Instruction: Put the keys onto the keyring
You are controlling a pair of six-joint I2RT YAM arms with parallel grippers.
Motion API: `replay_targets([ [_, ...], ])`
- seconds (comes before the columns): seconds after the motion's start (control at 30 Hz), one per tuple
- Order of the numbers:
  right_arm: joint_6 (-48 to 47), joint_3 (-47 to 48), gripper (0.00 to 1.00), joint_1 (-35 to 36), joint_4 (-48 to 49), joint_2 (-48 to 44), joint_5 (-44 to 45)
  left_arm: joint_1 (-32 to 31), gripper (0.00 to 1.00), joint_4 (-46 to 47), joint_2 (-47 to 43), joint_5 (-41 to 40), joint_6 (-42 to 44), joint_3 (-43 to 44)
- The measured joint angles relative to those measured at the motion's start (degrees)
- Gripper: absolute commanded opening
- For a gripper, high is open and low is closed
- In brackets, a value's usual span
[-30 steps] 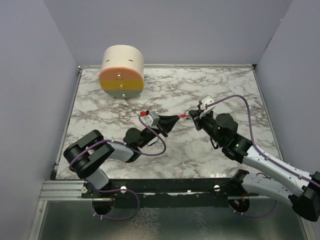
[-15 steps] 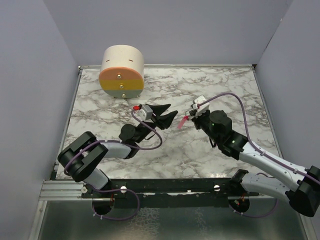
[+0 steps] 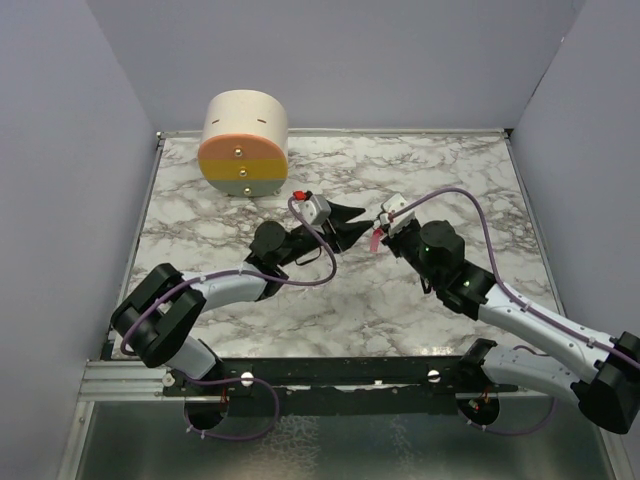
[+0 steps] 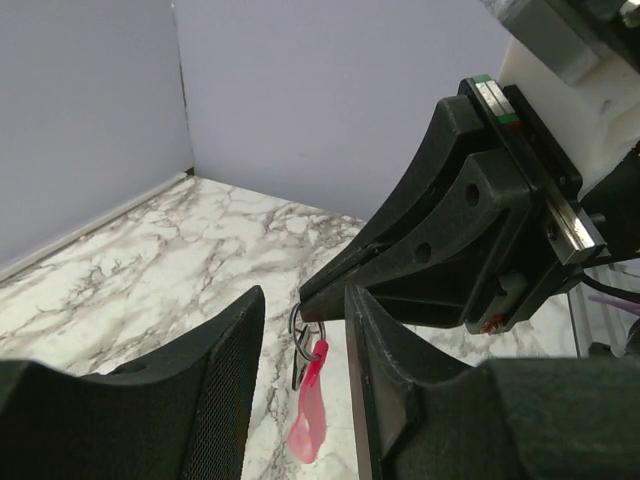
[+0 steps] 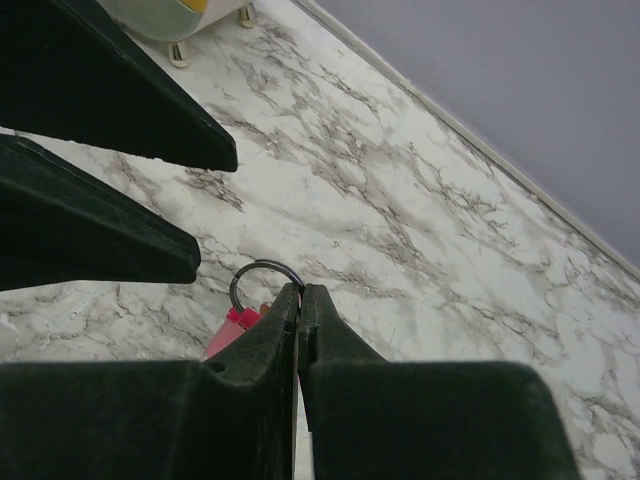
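Observation:
My right gripper [image 5: 299, 291] is shut on the rim of the keyring [image 5: 262, 264], a thin dark metal loop. The pink key [image 4: 310, 410] hangs down from the keyring [image 4: 303, 330], with a darker key partly hidden behind it. My left gripper [image 4: 305, 296] is open, its jaws standing just short of the hanging key without touching it. In the top view the two grippers meet near the table's middle: the left gripper [image 3: 352, 220] points right, the right gripper [image 3: 384, 228] points left, and the pink key [image 3: 375, 243] dangles between them above the marble.
A beige, orange and yellow cylindrical container [image 3: 244, 143] stands at the back left of the marble table [image 3: 450, 180]. A red plug [image 3: 299, 194] sits on the left arm's cable. Grey walls enclose the table on three sides.
My left gripper let go of the pink key, opened, drew back left, then came forward again towards it. The key swung from stretched between the grippers to hanging under the ring.

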Motion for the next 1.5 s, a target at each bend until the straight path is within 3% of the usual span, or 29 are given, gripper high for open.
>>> replay_targets([
  [0.3,-5.4,-2.19,0.01,0.0,3.67,-2.8,-1.36,1.38,0.36,-8.31,1.09,7.21,-0.02,4.63],
  [0.77,-11.76,-5.2,0.01,0.0,7.32,-5.42,-5.03,3.28,0.14,-12.81,6.34,17.07,-1.36,10.82],
  [1.0,-12.31,-5.27,0.01,0.0,7.26,-5.33,-5.11,3.61,0.07,-12.87,7.43,19.06,-1.81,11.74],
  [1.43,-13.03,-5.27,0.01,-0.13,7.04,-4.59,-5.07,4.13,0.06,-13.79,9.03,21.11,-2.62,13.05],
  [1.5,-13.03,-5.27,0.01,-0.13,6.99,-4.44,-5.07,4.15,0.0,-13.88,9.09,21.22,-2.67,13.05],
])
